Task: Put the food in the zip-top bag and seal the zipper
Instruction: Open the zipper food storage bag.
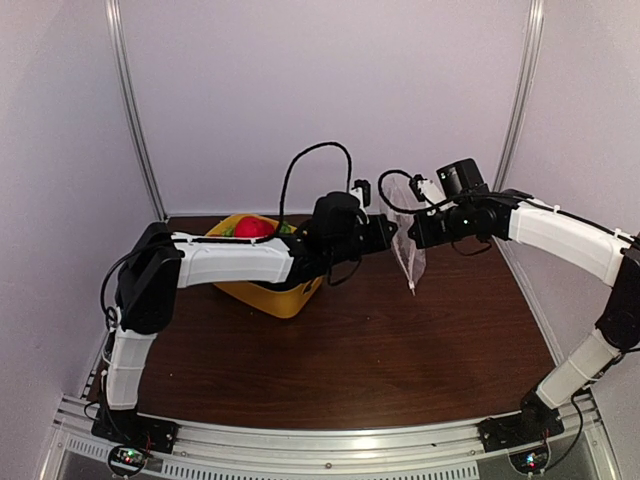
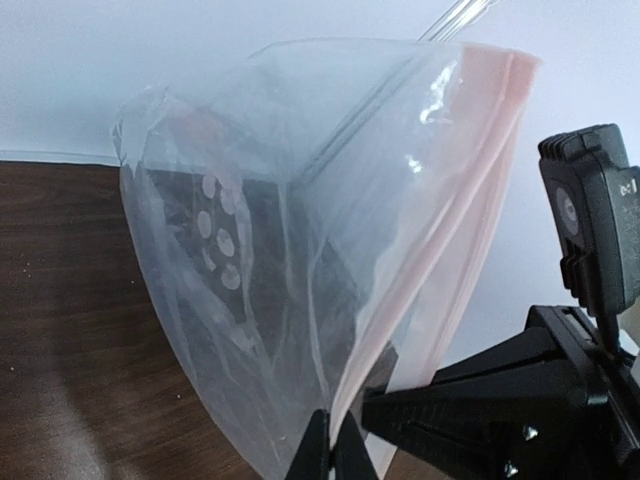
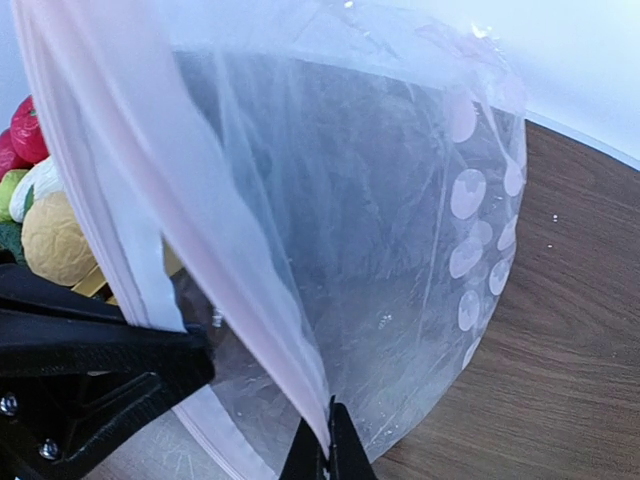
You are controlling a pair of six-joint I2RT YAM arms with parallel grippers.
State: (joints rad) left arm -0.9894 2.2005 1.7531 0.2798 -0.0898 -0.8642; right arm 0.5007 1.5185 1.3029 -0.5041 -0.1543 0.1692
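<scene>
Left jaws: clenched on the zip-top bag (image 2: 270,260); the closed tips pinch a fold of its clear film at the mouth edge.
Right jaws: clenched as well, nipping the film at the opposite lip of the mouth.
Between the jaws: the 2 sets face each other tip to tip and close together, with only the bag's mouth between them; the left arm (image 1: 235,262) reaches in from one side and the right arm (image 1: 560,235) from the other.
Zipper (image 2: 470,190): a pale pink strip rising from the left jaws along the mouth. In the right wrist view 2 strips stand apart, 1 running down into the right jaws and the other going toward the left jaws, so the mouth is parted.
Bag body: held up by both jaws and spreading out above and below them, with white dots (image 3: 465,195) printed on the side away from the mouth. Whether its lowest corner touches the counter (image 1: 400,350) I cannot tell.
Food (image 1: 253,228): behind the left jaws and well apart from the right jaws, piled in the yellow tub (image 1: 270,295). The right wrist view shows a red piece (image 3: 28,130), a pale green one (image 3: 18,190) and a yellow-tan one (image 3: 55,240) just past the left jaws.
Tub: stands on the counter under the left arm's forearm.
</scene>
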